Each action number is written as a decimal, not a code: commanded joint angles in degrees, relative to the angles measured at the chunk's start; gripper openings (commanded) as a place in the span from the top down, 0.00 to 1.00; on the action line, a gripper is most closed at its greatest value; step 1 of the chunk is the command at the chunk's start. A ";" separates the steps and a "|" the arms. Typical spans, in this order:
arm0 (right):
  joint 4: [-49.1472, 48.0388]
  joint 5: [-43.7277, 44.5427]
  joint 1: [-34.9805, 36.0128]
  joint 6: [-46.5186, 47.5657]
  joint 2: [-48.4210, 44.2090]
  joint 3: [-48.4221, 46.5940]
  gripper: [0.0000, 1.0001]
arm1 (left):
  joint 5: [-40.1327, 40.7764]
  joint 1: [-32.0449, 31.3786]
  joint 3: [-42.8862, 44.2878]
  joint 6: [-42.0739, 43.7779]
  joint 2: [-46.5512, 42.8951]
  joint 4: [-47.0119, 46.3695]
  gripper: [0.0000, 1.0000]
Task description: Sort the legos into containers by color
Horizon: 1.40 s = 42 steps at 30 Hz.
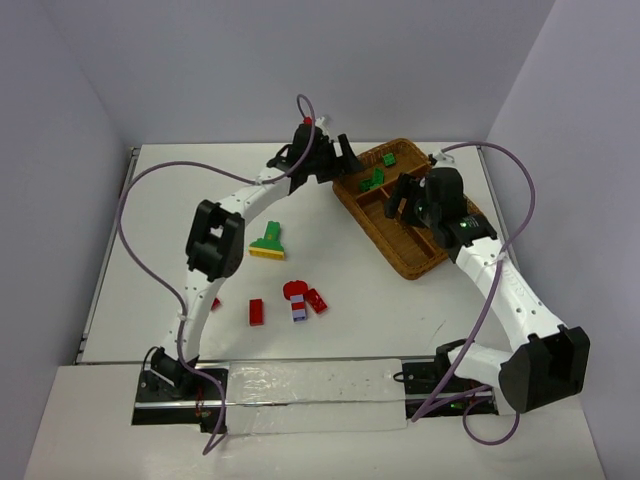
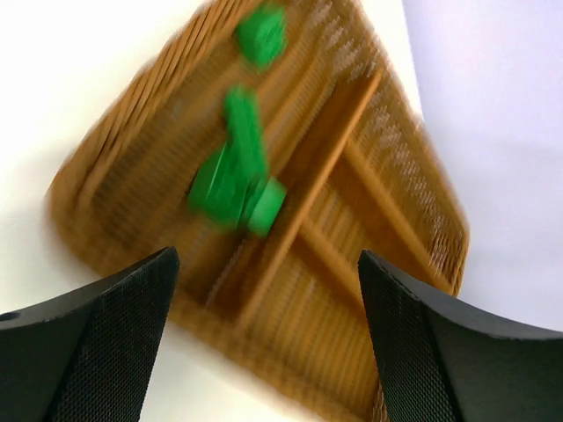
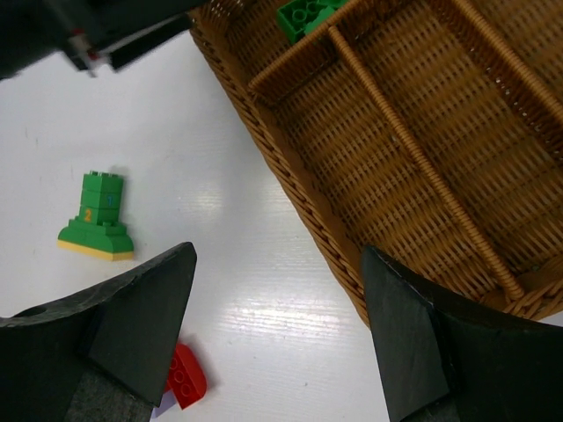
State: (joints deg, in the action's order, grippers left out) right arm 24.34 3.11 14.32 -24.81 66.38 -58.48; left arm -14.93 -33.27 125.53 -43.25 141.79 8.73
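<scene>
Though blurred, blocky green bricks (image 2: pixel 233 180) in ribbed woven wicker tray (image 2: pixel 387 220).

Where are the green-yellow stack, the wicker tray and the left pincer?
green-yellow stack (image 1: pixel 269 238): top view, its green upper part.
wicker tray (image 3: pixel 299 189): right wrist view, wall nearest the stack.
left pincer (image 2: pixel 266 257): left wrist view, midway between its open fingertips.

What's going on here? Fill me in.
A sort of Lego by color into a wicker tray is under way. The left gripper and right gripper hover at the tray, both open and empty. Green bricks lie in the tray; a green-and-yellow stack, red bricks and a lilac brick sit on the table.
</scene>
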 commanded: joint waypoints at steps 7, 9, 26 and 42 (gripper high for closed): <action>3.51 0.46 12.66 7.47 7.12 -4.48 0.19 | 9.15 4.46 -27.01 15.82 -37.92 12.01 0.09; 4.63 0.45 16.89 9.46 9.17 -4.72 0.19 | 13.04 5.58 -32.94 15.50 -43.63 13.54 0.09; 2.75 -1.30 41.01 3.11 18.91 4.30 0.17 | 23.53 9.00 -62.76 11.24 -72.21 17.22 0.09; -6.43 3.46 43.24 1.52 28.15 6.31 0.28 | 23.09 9.02 -66.92 9.96 -76.07 16.55 0.09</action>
State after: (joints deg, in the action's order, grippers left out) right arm 21.30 3.17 57.39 -22.96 93.02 -51.94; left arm 7.62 -24.34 58.38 -32.76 67.22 27.18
